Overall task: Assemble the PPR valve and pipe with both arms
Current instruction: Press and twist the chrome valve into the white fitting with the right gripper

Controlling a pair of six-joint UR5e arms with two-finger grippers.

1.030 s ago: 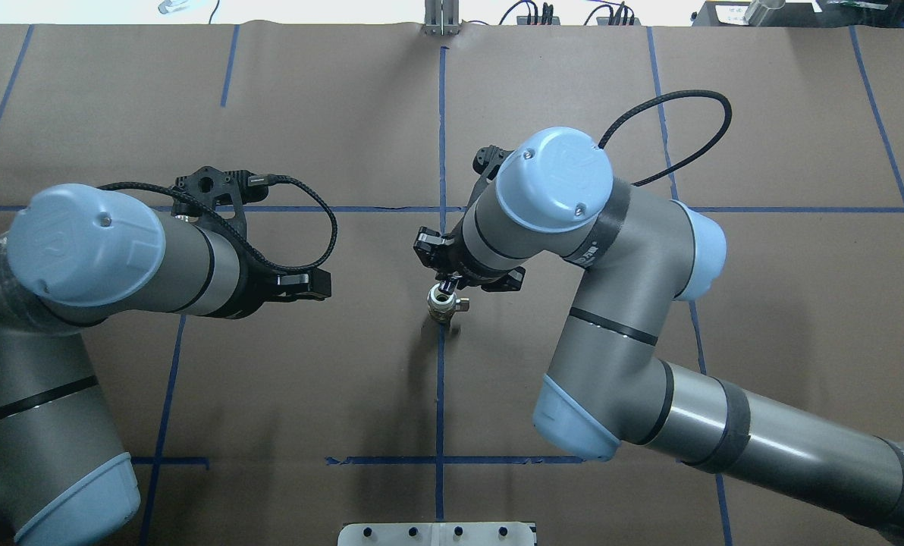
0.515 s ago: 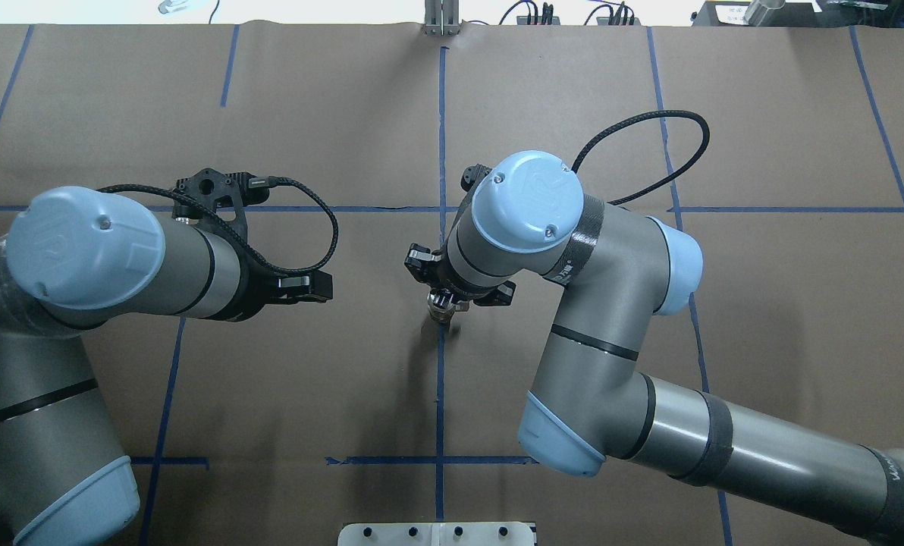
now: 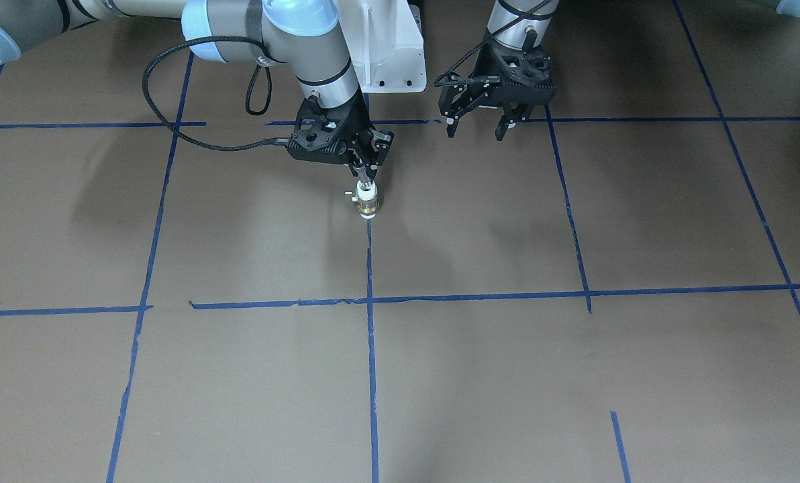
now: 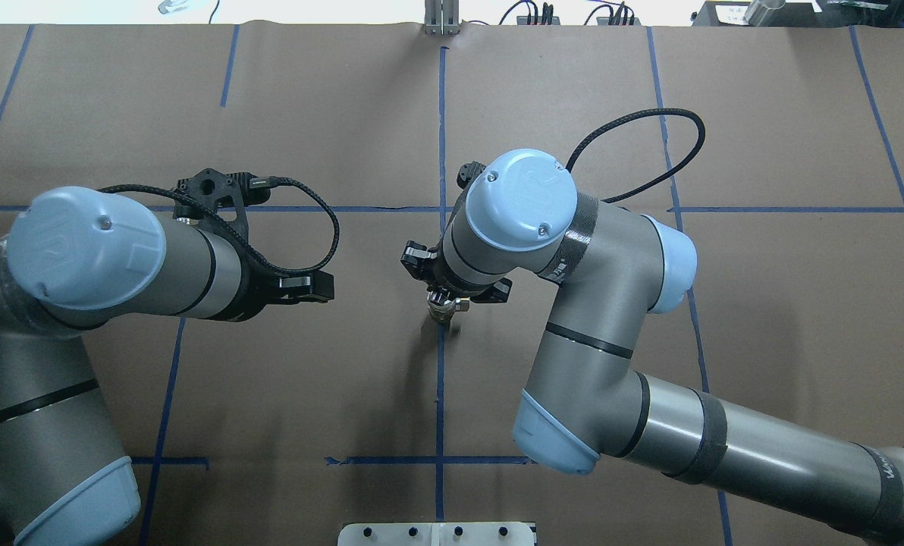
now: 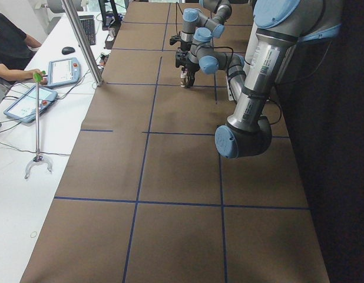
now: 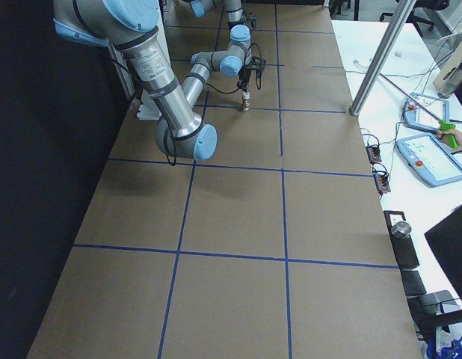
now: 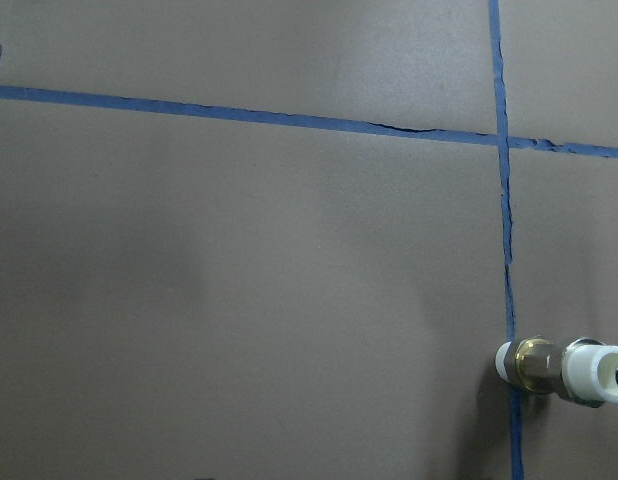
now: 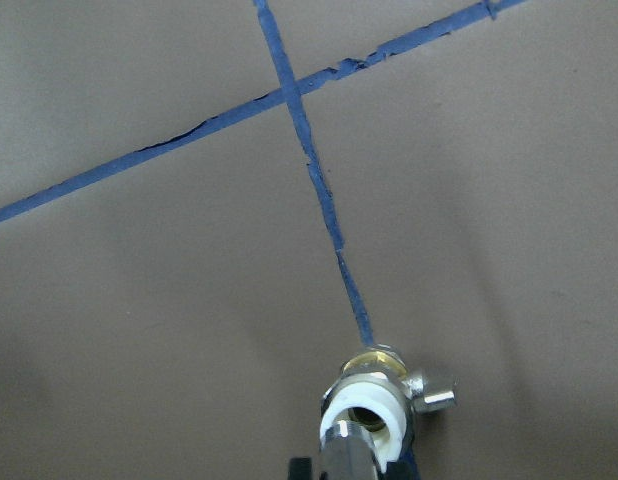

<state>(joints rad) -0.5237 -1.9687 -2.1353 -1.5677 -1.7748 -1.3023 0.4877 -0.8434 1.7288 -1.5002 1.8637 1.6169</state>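
The PPR valve (image 3: 366, 204) stands upright on a blue tape line near the table's middle, white ends up and down, brass band between, side stem (image 3: 350, 196) sticking out. My right gripper (image 3: 366, 177) is right above it, shut on the small silver pipe (image 8: 341, 458), whose lower end sits at the valve's top white opening (image 8: 367, 408). In the overhead view my right wrist hides most of the valve (image 4: 443, 311). The valve also shows in the left wrist view (image 7: 554, 366). My left gripper (image 3: 475, 133) is open and empty, apart from the valve to its side.
The white pedestal base (image 3: 386, 60) stands behind the grippers. Blue tape lines (image 3: 370, 335) cross the brown table cover. A metal post (image 5: 82, 41) and a side bench with tablets (image 6: 429, 153) border the table's far edge, where an operator (image 5: 11, 47) sits.
My right arm has shifted toward my left and slightly nearer, bringing the held pipe over and down onto the valve's top; its wrist now covers more of the valve. The left arm has not moved.
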